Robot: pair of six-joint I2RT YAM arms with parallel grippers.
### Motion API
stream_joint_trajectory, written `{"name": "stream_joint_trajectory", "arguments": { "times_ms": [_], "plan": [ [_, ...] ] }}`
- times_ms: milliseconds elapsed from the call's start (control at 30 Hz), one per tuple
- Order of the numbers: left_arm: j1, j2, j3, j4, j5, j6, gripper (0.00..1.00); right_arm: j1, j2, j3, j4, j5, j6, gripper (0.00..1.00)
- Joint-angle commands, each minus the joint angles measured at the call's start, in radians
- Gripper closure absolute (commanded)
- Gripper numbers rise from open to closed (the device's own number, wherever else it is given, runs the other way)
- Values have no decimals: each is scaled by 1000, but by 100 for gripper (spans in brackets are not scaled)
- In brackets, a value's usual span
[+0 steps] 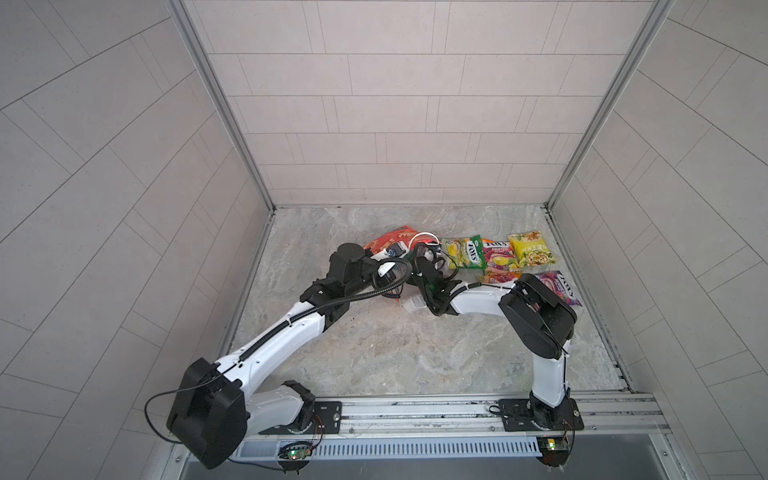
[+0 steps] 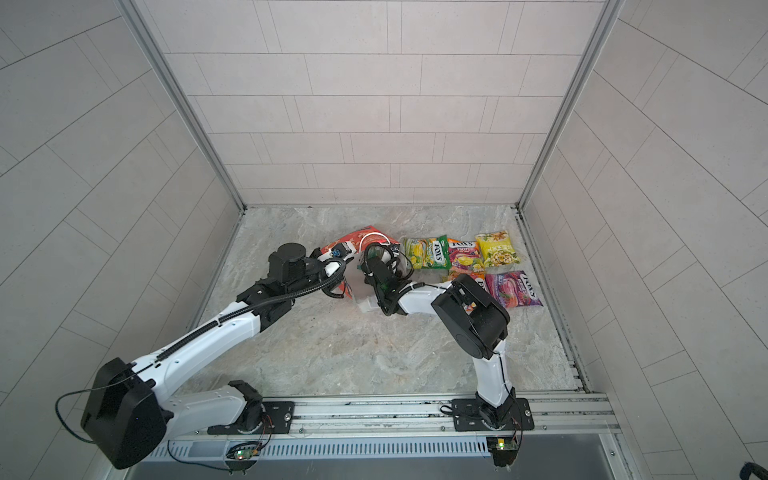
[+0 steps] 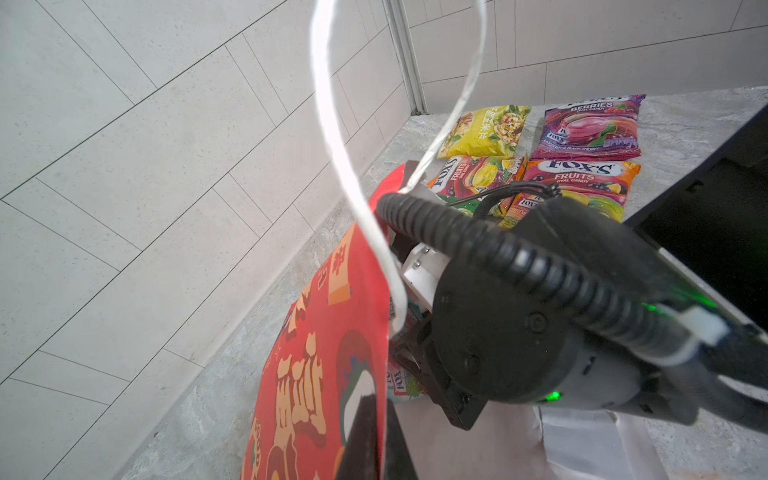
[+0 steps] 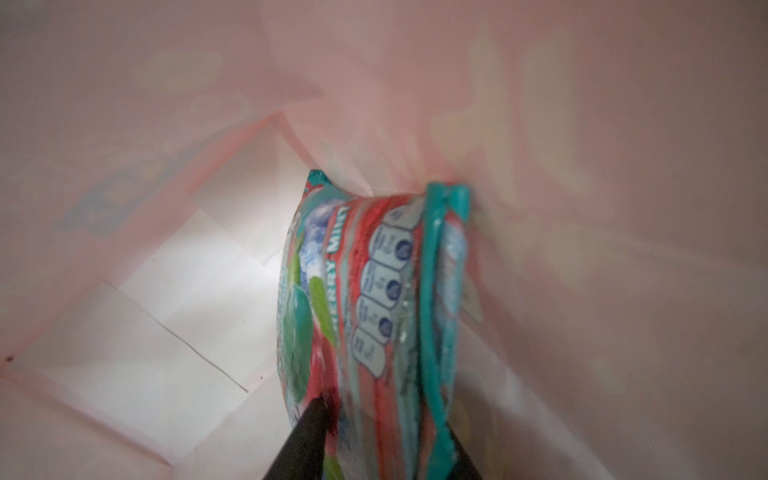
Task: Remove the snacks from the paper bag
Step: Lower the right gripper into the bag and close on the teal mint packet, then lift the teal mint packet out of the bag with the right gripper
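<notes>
The red paper bag (image 1: 388,241) (image 2: 358,239) (image 3: 324,374) with gold characters leans at the back centre, its white cord handle (image 3: 332,124) looping up. My left gripper (image 3: 382,440) is shut on the bag's red wall at the rim. My right gripper (image 4: 382,419) is inside the bag, its fingers pressed on both sides of a light blue and red snack packet (image 4: 374,270). Other snacks lie on the table to the right: green-yellow (image 1: 461,253), orange-pink (image 1: 498,253), yellow (image 1: 532,249), purple (image 1: 559,286). A second orange-pink one (image 3: 582,183) is partly hidden under my right arm.
Grey marble table (image 1: 374,353) closed in by tiled walls on three sides, with a metal rail (image 1: 415,409) along the front. My right arm's elbow (image 1: 538,311) hangs over the purple packet. My right arm's cable (image 3: 519,257) crosses the bag mouth.
</notes>
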Motion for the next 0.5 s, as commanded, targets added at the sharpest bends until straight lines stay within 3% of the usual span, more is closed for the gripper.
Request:
{"name": "stream_joint_trajectory", "arguments": {
  "times_ms": [0, 267, 467],
  "plan": [
    [1, -15, 7, 30, 36, -8, 100, -17, 25, 31, 30, 20, 7, 73],
    [1, -13, 3, 35, 24, -8, 100, -22, 20, 13, 80, -47, -47, 94],
    [2, 4, 6, 39, 20, -8, 100, -22, -45, -7, 114, -119, -95, 100]
  ]
}}
